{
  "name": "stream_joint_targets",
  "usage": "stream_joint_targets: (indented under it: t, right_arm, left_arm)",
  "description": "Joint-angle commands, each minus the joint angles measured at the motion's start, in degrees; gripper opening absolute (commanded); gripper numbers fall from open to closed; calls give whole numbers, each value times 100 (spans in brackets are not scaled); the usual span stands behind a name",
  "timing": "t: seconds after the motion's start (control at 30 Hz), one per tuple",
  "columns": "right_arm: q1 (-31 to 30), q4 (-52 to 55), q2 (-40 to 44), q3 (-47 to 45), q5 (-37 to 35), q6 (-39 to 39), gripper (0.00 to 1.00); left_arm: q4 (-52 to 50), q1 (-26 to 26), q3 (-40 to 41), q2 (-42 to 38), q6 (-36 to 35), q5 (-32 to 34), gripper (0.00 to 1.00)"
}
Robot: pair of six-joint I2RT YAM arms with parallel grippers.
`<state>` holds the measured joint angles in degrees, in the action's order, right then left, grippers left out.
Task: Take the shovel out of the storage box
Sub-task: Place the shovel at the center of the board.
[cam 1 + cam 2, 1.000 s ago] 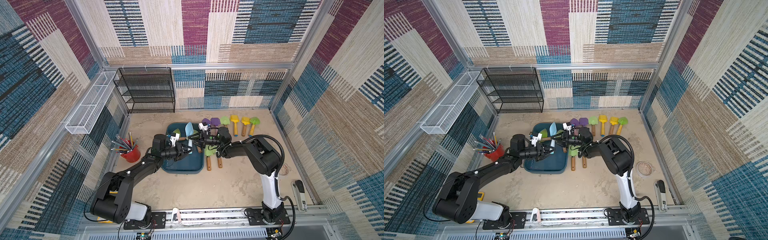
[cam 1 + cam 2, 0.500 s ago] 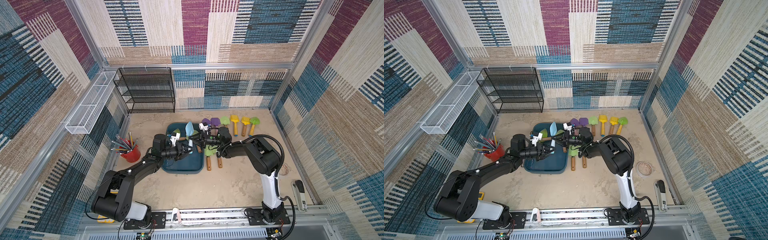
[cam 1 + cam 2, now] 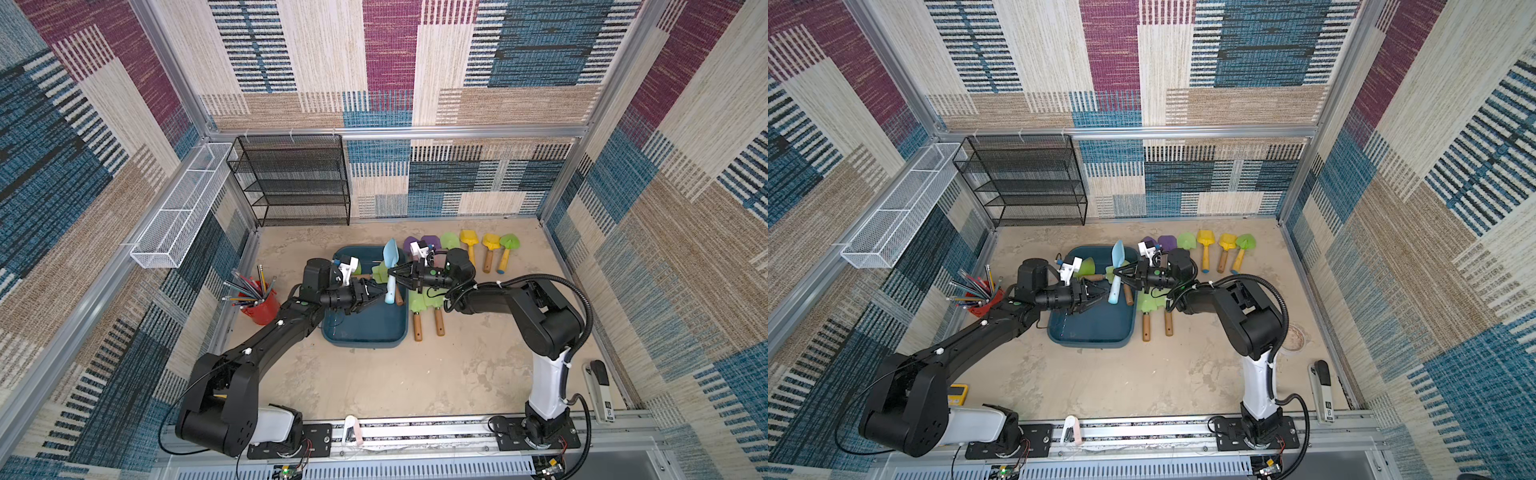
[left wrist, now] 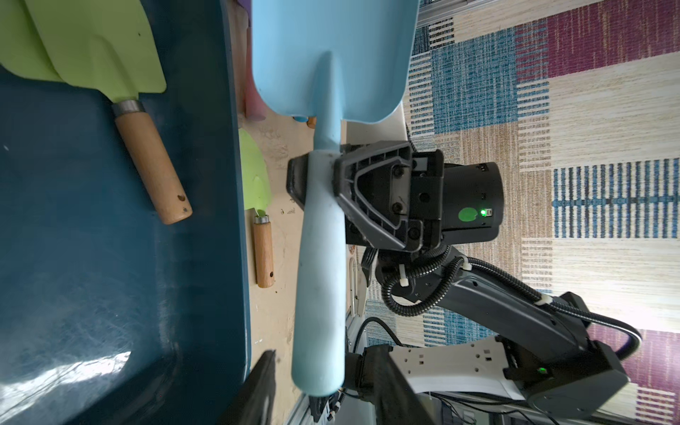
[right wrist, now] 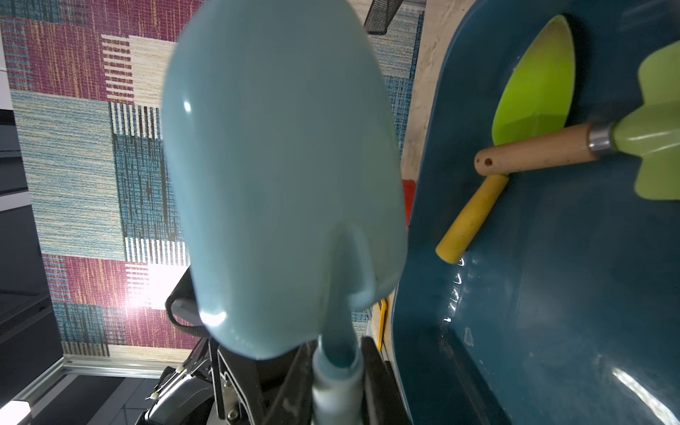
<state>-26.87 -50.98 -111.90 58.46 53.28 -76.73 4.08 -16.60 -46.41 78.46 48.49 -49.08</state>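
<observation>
light blue plastic shovel (image 3: 391, 259) in mid-air over the rim of the dark teal plastic storage box (image 3: 370, 326). right fingers (image 4: 371, 191) clamp its handle by the blade; left fingers (image 4: 262, 386) stand parted around the handle's end, holding nothing. left should back straight off before right carries it clear.

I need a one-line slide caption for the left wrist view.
Right gripper clamps the light blue shovel near the storage box; a green shovel lies inside.
</observation>
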Motion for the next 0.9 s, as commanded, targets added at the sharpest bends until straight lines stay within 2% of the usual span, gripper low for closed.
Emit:
stream_joint_targets:
  t: [0.0,0.27,0.47,0.87]
  right_arm:
    - [106,765,317,-61,-144,721,10]
    - [340,3259,1094,172,-858,2411,9]
    - [367,4916,1701,385,-2113,3662,10]
    - [375,6694,2517,466,-4251,4875,11]
  left_arm:
    - [-1329,23,-353,-67,-925,661,47]
    - [-2594,16,-1084,96,-1578,1899,47]
    - [-2679,-33,-1203,451,-1622,2114,47]
    - [-2890,-463,-1724,1164,-1815,2667,47]
